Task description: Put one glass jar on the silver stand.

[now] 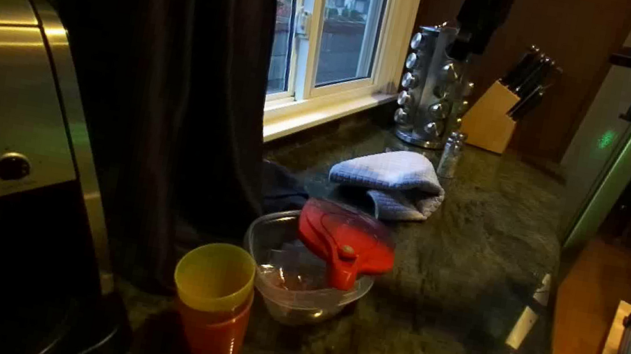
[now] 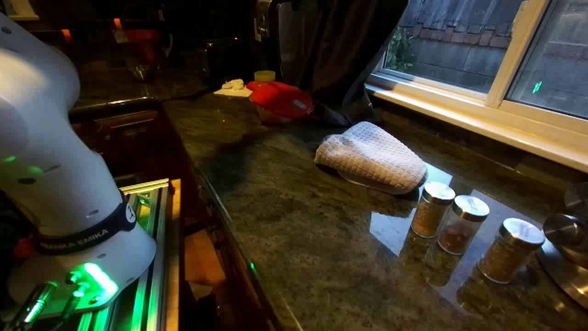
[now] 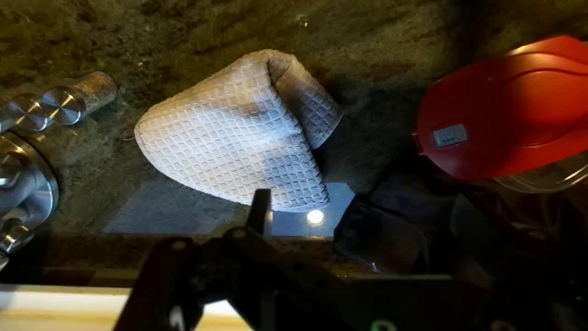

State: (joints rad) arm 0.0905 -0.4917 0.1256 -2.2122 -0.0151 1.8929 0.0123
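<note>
Wrist view: well left of the spread-jawed, empty Robotiq gripper [image 1: 460,47], toward the silver spice rack [image 3: 43,184], the nearest glass spice jar [image 3: 87,95] is seen standing upright on the stone countertop [image 3: 390,27].

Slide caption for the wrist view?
Wrist view: a pale towel lies on the counter between the glass jars beside the silver stand and a red lid.

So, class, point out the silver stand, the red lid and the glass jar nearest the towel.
Silver stand [image 1: 432,87]: in an exterior view, metal column.
Red lid [image 3: 507,115]: in the wrist view, upper face.
Glass jar [image 2: 430,215]: in an exterior view, glass side.
</note>
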